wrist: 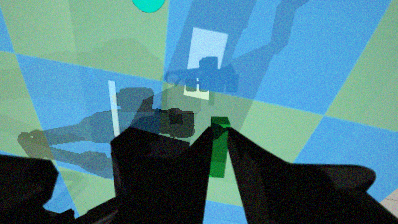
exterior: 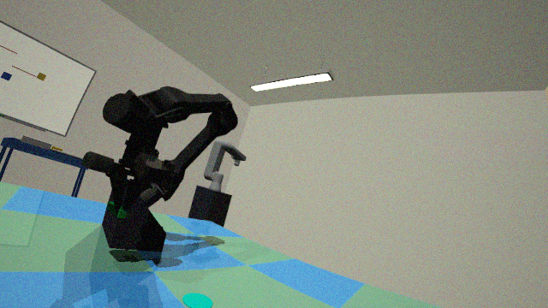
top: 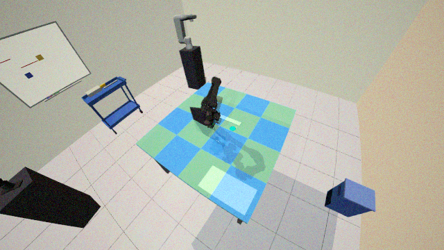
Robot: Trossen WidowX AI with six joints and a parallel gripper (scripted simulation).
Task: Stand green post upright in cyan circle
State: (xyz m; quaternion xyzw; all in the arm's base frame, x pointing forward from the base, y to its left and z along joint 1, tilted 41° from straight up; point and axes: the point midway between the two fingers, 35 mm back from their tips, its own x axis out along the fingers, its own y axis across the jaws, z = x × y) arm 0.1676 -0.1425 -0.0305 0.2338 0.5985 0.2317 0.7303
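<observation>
The green post is held between the fingertips of my gripper. The gripper is shut on it and holds it above the table, with its shadow below. The post lies roughly level, not upright; the fingers hide its middle part. The cyan circle is a flat disc on the table. It lies to the right of the gripper in the top and exterior views and at the top edge of the wrist view. Nothing stands on it.
The table has a blue and green checkered top. Bright light patches and the arm's shadow fall across it. A blue cart, a dark pedestal with a grey arm and a blue box stand away from the table.
</observation>
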